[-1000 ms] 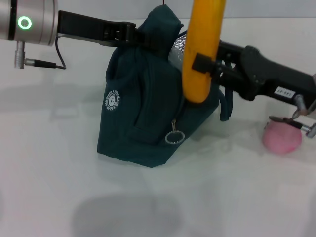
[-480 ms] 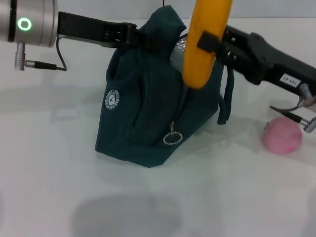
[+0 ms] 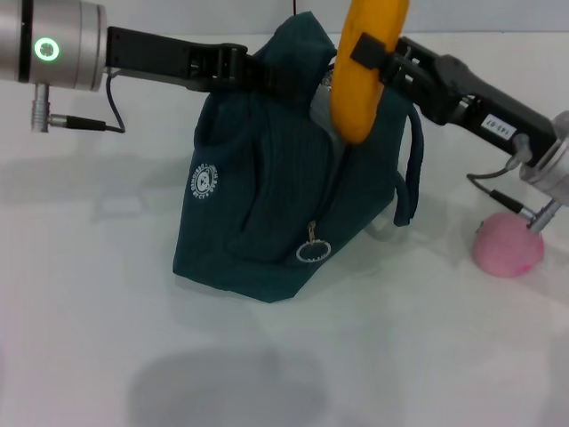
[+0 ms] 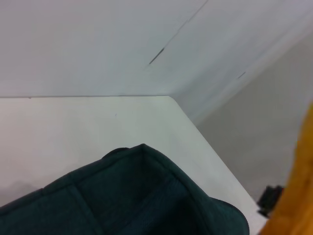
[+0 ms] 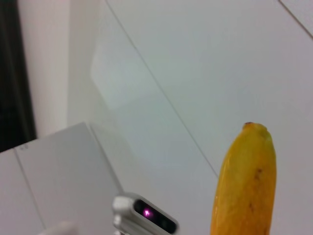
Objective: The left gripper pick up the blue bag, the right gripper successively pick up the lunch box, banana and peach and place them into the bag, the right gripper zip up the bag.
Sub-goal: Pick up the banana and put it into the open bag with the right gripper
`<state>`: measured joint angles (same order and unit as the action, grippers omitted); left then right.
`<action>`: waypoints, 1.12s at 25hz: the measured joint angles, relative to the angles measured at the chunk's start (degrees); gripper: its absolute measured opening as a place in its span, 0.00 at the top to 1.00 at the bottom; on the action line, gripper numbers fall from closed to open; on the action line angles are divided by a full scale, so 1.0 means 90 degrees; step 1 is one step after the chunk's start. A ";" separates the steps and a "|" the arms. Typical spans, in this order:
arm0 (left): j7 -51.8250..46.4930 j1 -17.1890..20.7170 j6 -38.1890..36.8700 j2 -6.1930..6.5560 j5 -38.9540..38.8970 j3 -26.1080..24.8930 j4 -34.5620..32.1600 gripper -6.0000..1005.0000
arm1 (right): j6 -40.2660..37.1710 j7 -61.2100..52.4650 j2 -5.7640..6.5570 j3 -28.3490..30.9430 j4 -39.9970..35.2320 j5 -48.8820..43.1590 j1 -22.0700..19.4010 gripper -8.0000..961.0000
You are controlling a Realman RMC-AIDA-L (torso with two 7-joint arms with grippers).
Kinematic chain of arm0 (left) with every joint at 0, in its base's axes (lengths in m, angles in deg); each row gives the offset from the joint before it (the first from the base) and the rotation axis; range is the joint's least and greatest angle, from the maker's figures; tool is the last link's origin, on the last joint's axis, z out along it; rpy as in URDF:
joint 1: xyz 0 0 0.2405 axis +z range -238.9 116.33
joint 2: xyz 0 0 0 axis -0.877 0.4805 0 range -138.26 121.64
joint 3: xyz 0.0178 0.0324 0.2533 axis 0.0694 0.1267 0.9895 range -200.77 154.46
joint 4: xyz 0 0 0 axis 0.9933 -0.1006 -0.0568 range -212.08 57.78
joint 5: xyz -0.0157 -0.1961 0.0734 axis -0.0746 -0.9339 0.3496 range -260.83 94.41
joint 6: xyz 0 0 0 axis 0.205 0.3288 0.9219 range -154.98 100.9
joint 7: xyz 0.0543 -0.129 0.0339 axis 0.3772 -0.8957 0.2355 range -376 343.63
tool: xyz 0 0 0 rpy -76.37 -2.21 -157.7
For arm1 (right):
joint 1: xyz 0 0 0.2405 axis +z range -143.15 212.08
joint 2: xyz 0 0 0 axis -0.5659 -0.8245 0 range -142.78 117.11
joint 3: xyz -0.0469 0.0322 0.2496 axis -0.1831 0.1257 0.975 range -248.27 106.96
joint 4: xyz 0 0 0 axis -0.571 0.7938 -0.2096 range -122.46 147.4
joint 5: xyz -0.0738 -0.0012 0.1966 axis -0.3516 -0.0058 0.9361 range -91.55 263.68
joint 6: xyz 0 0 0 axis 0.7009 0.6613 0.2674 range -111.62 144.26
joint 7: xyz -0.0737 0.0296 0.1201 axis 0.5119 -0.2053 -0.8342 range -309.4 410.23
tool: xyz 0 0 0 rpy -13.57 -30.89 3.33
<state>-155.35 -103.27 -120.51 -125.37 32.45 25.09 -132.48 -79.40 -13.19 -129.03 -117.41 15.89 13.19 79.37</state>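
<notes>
Now right tool (image 3: 372,55) pinches banana (image 3: 363,76) mid-length (soft, bruises); left tool (image 3: 252,70) clamps limp bag (image 3: 284,169); we squeeze lightly.

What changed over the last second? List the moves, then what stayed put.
The right gripper, shut on the banana, carried it level and back, so its lower tip now hangs at the mouth of the blue bag rather than in front of it. The left gripper keeps pinching the bag's top edge. The peach has not moved.
</notes>
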 joint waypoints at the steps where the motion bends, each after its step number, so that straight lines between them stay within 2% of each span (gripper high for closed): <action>1: 0.0002 -0.0004 0.0003 0.0000 0.0000 0.0000 0.0001 0.94 | 0.0054 0.0005 0.0000 0.0006 0.0061 0.0002 0.0007 0.52; 9: 0.0004 0.0001 0.0012 -0.0003 -0.0011 0.0000 0.0005 0.94 | 0.0233 -0.0054 0.0000 0.0403 0.0523 -0.0057 0.0102 0.52; 14: 0.0004 0.0037 0.0005 -0.0009 -0.0100 0.0011 0.0005 0.94 | 0.0243 -0.0398 0.0001 0.0934 0.0759 -0.0131 0.0164 0.51; 21: 0.0067 0.0036 0.0000 -0.0004 -0.0147 0.0007 0.0008 0.94 | 0.0551 -0.0853 0.0001 0.1156 0.1176 -0.0362 0.0346 0.51; 28: 0.0072 0.0027 -0.0031 0.0016 -0.0147 0.0003 0.0015 0.94 | 0.1027 -0.0876 0.0000 0.2834 0.1281 -0.2425 0.0221 0.51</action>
<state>-154.70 -103.03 -120.80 -125.23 31.13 25.12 -132.34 -70.15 -21.07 -129.03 -91.90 27.42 -8.64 81.36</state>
